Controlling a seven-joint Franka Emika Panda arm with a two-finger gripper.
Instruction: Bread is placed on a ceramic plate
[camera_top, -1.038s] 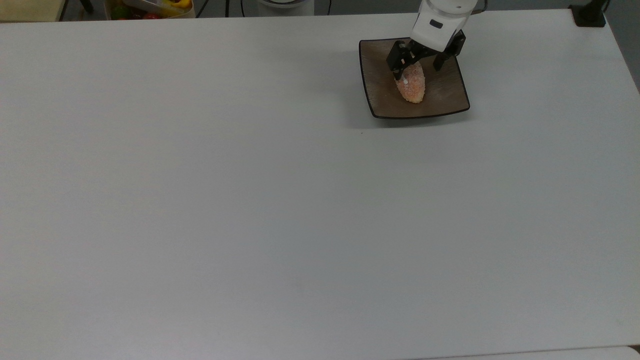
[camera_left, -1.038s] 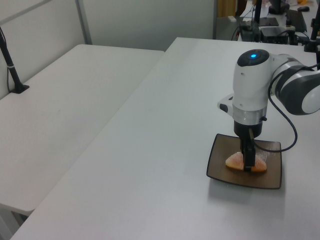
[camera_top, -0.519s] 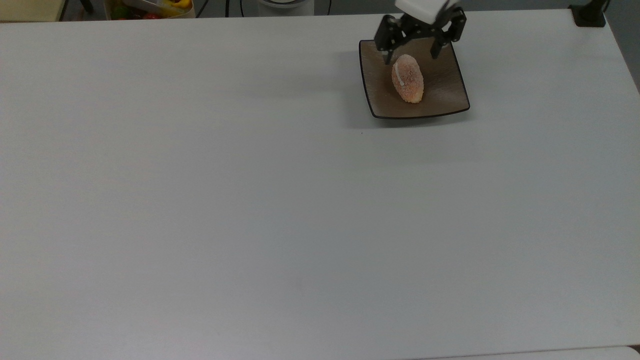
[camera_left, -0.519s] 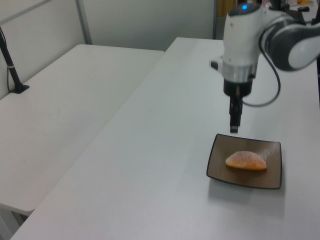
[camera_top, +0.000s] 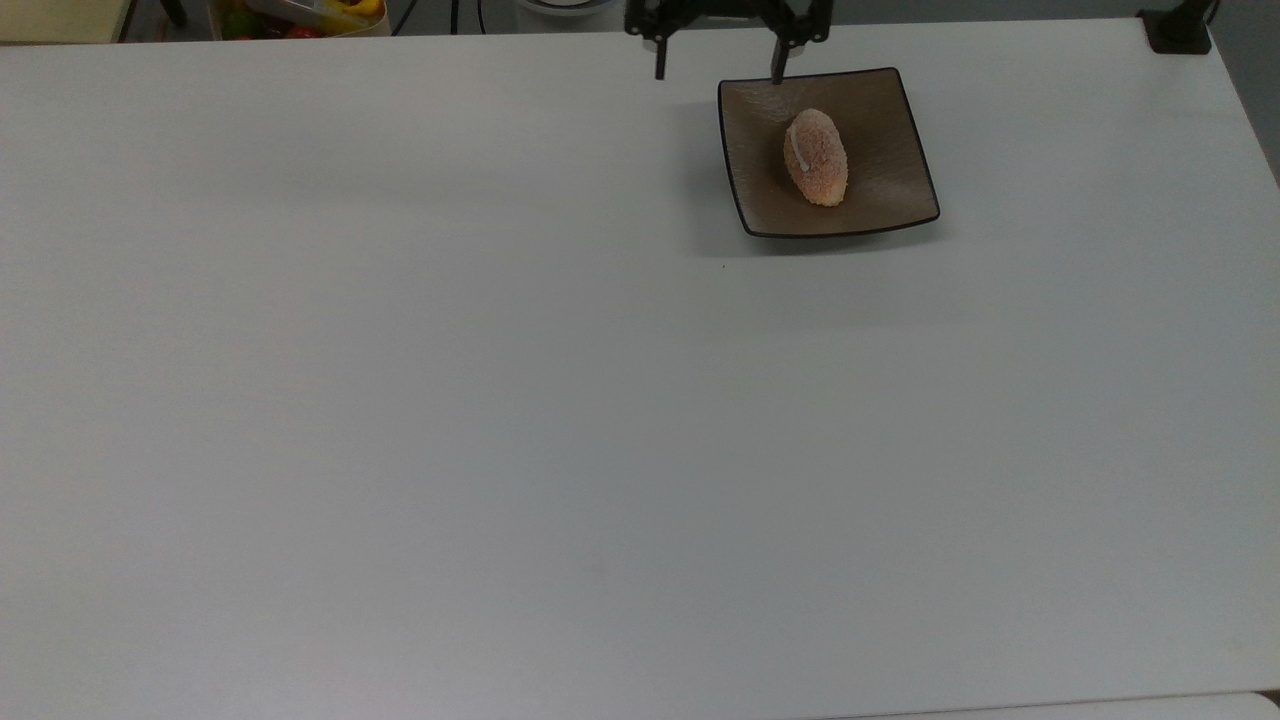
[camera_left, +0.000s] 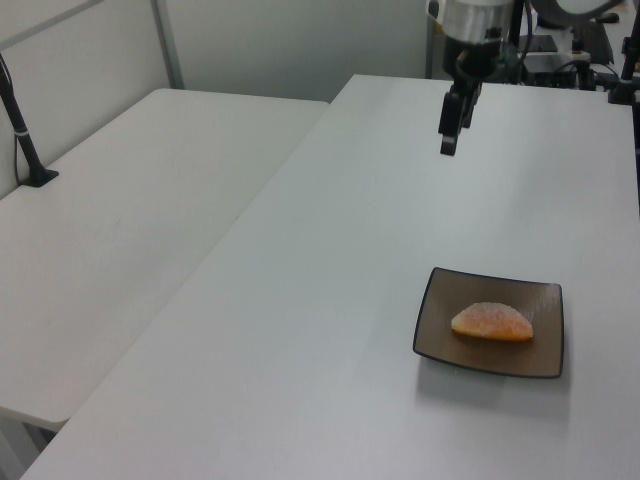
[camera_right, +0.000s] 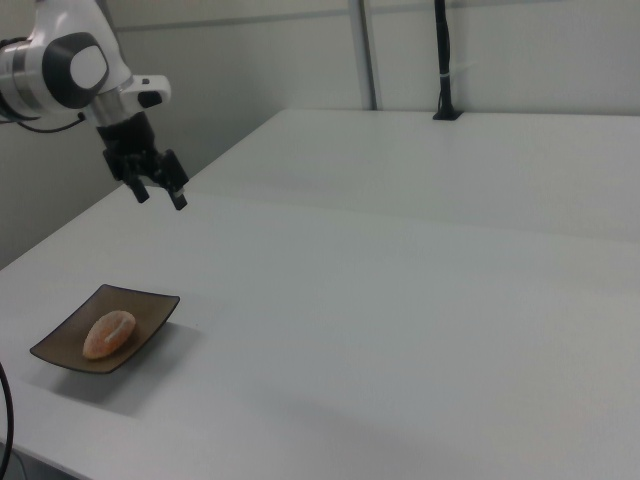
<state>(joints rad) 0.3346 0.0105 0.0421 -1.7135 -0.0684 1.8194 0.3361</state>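
pincer let go and pulled away, bread left on the plate

a second before this moment the pincer (camera_top: 716, 55) stood down over the bread (camera_top: 816, 157), its fingers either side of the roll; half a second later it had lifted clear, and now it hung high with its fingers spread wide and nothing between them. in the top view it sat at about 10 o'clock from the ceramic plate (camera_top: 880, 110), up by the far edge of the table (camera_top: 500, 400), one fingertip overlapping the plate's far rim only by line of sight. the left view showed it well above the table and well apart from the plate (camera_left: 435, 330)

the bread (camera_left: 491, 321) lay on its side in the dished centre, inside the rim, unmoved through the release. judged from that, the placing looked done and only the withdrawal remained

a bin of coloured items (camera_top: 300, 15) showed past the table's far edge at about 11 o'clock in the top view, and a black post base (camera_top: 1178, 30) stood at the 1 o'clock corner. neither was near the plate, and nothing lay in the arm's way
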